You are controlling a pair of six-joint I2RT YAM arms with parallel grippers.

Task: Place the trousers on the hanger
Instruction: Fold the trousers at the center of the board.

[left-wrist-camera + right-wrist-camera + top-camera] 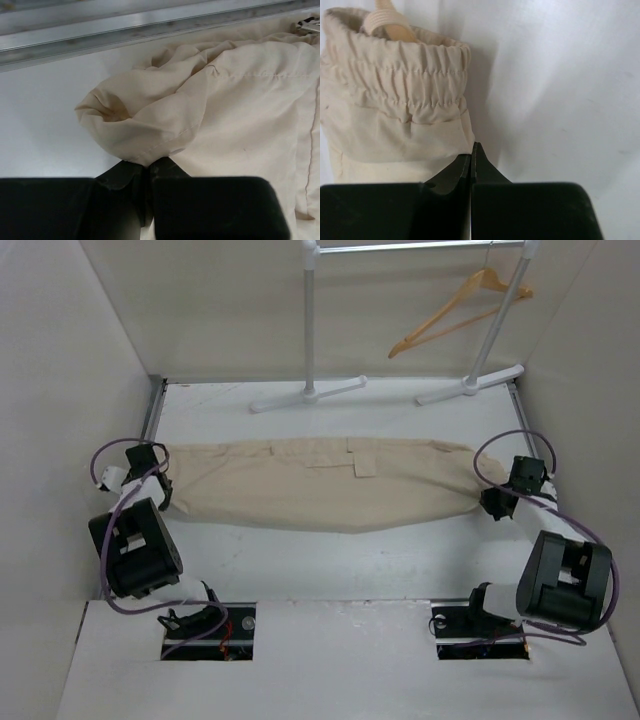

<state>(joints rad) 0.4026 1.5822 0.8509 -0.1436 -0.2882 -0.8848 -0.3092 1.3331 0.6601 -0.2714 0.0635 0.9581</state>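
Note:
The beige trousers (320, 485) lie stretched flat across the table, leg ends to the left and gathered waistband to the right. My left gripper (160, 488) is shut on a leg cuff; in the left wrist view the cloth (150, 125) bunches straight out of the closed jaws (148, 166). My right gripper (492, 502) is shut at the lower corner of the waistband end; in the right wrist view the cloth (395, 125) meets the closed tips (472, 150). The tan wooden hanger (455, 315) hangs tilted from the rack's top bar at the back right, well apart from both grippers.
The white clothes rack (310, 330) stands at the back, its feet (308, 395) on the table just behind the trousers. White walls close in left, right and behind. A metal rail (150, 30) runs along the table's left edge. A beige drawstring (390, 20) lies inside the waistband.

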